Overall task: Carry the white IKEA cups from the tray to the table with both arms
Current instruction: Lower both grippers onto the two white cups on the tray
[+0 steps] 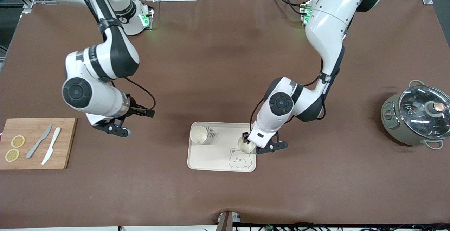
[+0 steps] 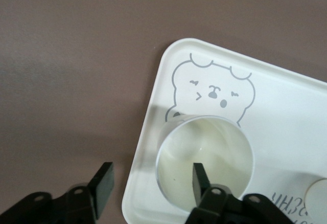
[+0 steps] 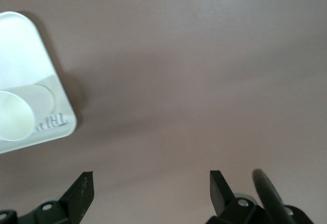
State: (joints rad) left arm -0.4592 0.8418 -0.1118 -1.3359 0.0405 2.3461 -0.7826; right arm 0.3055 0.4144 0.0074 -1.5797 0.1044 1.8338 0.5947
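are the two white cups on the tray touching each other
Apart. The front view shows one cup at the tray's corner toward the right arm's end and the other cup under the left claw, bare tray between them.

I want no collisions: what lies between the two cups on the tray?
In the front view, only bare tray with printed lettering lies between the cup and the cup at the left end effector.

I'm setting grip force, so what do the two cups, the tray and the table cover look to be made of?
The cup under the left hand and the other cup look like smooth cream plastic with a soft sheen and thin rims, though glazed ceramic is possible. The tray seems matte moulded plastic, with rounded corners and a printed bear. The table cover looks like brown leatherette, faintly wrinkled.
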